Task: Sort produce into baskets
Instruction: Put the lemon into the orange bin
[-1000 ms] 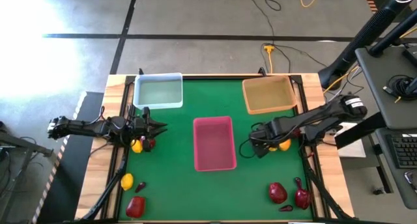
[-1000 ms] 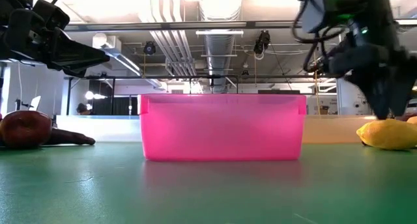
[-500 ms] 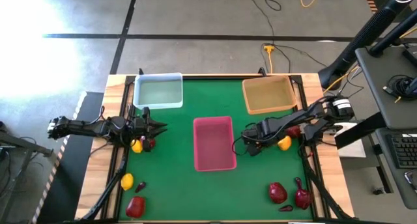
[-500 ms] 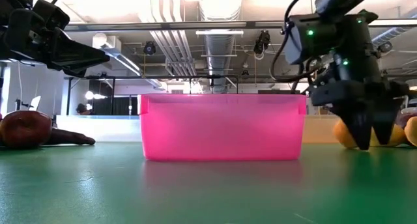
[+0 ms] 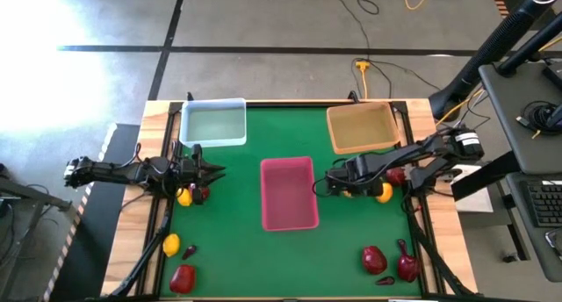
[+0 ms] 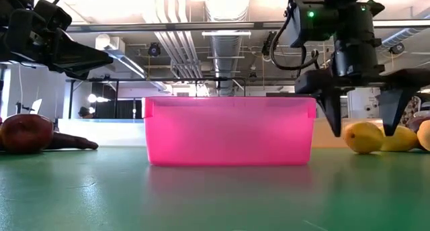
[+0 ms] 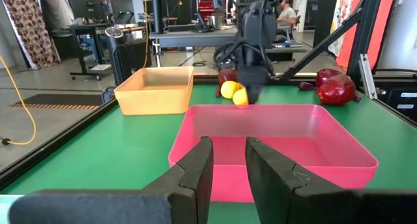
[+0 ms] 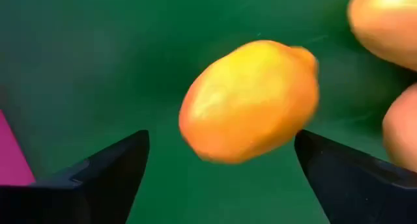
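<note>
The right gripper (image 6: 363,113) now stands with its fingers spread wide and nothing between them, poised over a lemon (image 8: 251,100) that lies on the green desk (image 5: 237,249) just right of the pink tray (image 5: 289,193). A second ago it was higher and narrower, pressing at the lemon cluster further right; since then it has shifted left and opened fully, and one lemon (image 6: 363,137) now sits apart from its neighbours. That likely means a grasp is being lined up, with no fruit sorted yet by this arm.

Two more yellow fruits (image 6: 398,138) lie just beside the target on the right and could be nudged or caught. The tan tray (image 5: 362,127) waits at the far right, the pale blue tray (image 5: 213,123) at the far left.

The left gripper (image 7: 228,168) hovers at the left edge, fingers nearly together and empty, above a lemon (image 5: 184,196) and a red piece. More produce lies along the near edge, well apart from the trays.
</note>
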### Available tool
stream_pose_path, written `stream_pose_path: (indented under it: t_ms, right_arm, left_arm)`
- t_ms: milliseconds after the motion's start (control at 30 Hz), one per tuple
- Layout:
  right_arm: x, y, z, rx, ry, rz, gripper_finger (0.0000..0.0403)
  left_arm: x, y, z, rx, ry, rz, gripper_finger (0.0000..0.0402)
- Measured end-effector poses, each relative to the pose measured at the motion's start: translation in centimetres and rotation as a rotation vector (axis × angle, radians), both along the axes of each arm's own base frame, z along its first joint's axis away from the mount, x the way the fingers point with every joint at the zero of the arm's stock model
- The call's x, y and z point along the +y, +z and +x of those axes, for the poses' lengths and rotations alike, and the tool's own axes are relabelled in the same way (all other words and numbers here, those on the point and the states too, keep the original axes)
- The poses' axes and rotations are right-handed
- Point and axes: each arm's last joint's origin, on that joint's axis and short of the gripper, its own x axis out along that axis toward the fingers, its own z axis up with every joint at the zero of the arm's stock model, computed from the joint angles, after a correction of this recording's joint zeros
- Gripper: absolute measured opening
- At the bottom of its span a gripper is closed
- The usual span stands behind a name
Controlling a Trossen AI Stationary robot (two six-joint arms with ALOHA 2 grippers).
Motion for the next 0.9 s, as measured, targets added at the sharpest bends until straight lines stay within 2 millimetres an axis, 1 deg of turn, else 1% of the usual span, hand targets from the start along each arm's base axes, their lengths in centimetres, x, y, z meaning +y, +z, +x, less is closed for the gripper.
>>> stream_pose_path:
  t_ms: [100,167,233,300,433,567,733,833,900]
  right_arm:
    - [-0.1,-0.9,-0.3,0.04,-0.162,-0.035,0.0379]
    - [-0.1,-1.7,-0.4,0.067,-0.228,-0.042,0.0379]
    - [-0.1,-2.1,-0.5,0.086,-0.281,-0.043,0.0379]
    - [-0.1,-2.1,-0.4,0.078,-0.293,-0.047,0.0379]
    - [-0.2,-2.1,-0.4,0.077,-0.227,-0.029,0.0369]
    - [-0.4,-2.1,-0.4,0.075,-0.172,-0.012,0.0329]
    - [-0.5,-2.0,-0.4,0.073,-0.054,-0.004,0.0259]
    - [-0.6,-1.1,-0.2,0.057,0.032,0.031,0.0216]
    - [-1.0,0.1,0.3,0.024,0.078,0.088,0.0194]
  left_arm:
    - [0.0,0.0,0.0,0.0,0.0,0.0,0.0075]
    - [0.0,0.0,0.0,0.0,0.0,0.0,0.0075]
    - [0.0,0.0,0.0,0.0,0.0,0.0,0.0075]
    - [0.0,0.0,0.0,0.0,0.0,0.0,0.0075]
    - [0.0,0.0,0.0,0.0,0.0,0.0,0.0075]
    - [0.0,0.0,0.0,0.0,0.0,0.0,0.0075]
    - [0.0,0.0,0.0,0.0,0.0,0.0,0.0075]
    - [0.0,0.0,0.0,0.001,0.0,0.0,0.0075]
    - [0.0,0.0,0.0,0.0,0.0,0.0,0.0075]
